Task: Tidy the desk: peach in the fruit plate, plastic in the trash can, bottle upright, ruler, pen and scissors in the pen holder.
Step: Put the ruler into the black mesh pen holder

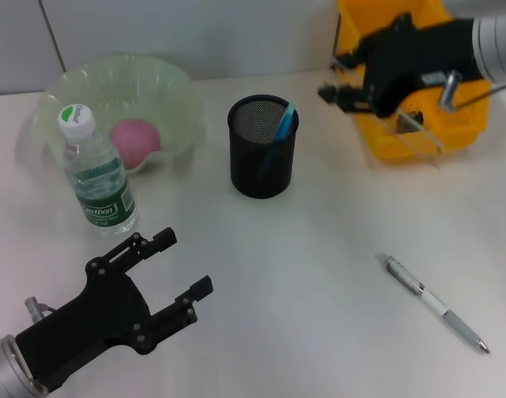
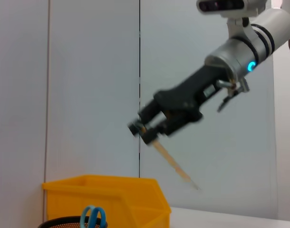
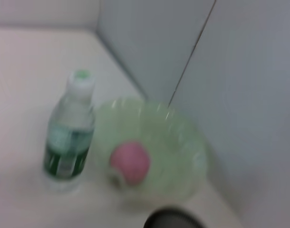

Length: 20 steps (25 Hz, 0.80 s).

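My right gripper (image 1: 340,93) hovers by the yellow trash can (image 1: 464,124), shut on a clear ruler (image 1: 419,133). In the left wrist view the same right gripper (image 2: 143,131) grips the ruler (image 2: 176,166), which slants downward. The pink peach (image 1: 135,139) lies in the green fruit plate (image 1: 166,83). Beside the plate the bottle (image 1: 95,170) stands upright. Blue scissors (image 1: 282,124) stick out of the black mesh pen holder (image 1: 261,162). A pen (image 1: 435,304) lies on the table at the right. My left gripper (image 1: 185,263) rests open at the near left. The plastic is in the trash can.
The right wrist view shows the bottle (image 3: 69,137), the peach (image 3: 130,161) in the plate (image 3: 183,142), and the pen holder rim (image 3: 173,221). A grey wall runs behind the white table (image 1: 319,274).
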Motion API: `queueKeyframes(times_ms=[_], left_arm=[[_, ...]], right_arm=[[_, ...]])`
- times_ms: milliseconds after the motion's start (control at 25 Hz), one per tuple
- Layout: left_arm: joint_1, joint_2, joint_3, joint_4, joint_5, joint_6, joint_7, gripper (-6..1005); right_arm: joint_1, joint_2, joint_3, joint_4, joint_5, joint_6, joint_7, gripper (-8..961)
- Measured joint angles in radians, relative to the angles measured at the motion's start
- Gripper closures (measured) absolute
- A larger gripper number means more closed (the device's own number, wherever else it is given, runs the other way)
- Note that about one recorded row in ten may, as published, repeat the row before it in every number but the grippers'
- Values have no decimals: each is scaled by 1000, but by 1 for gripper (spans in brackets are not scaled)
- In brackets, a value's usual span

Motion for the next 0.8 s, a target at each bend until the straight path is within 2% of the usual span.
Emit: queueKeyframes(times_ms=[240, 360, 560, 760, 800], left_arm=[[-2, -1, 0, -1, 0, 3, 0, 261], [-2, -2, 2, -2, 0, 3, 0, 261], [-4, -2, 4, -2, 0, 3, 0, 261], [-5, -2, 6, -2, 0, 3, 0, 261], [-6, -2, 7, -2, 1, 2, 0, 261]], right_arm=[[-39, 2, -11, 22, 160, 172, -111, 560], [-72, 2, -39, 59, 273, 276, -199, 558], [-82, 1, -48, 161, 459, 375, -348, 554], [-81, 2, -50, 305, 747, 413, -594, 550], [-76, 2, -54, 375, 863, 417, -700, 549]])
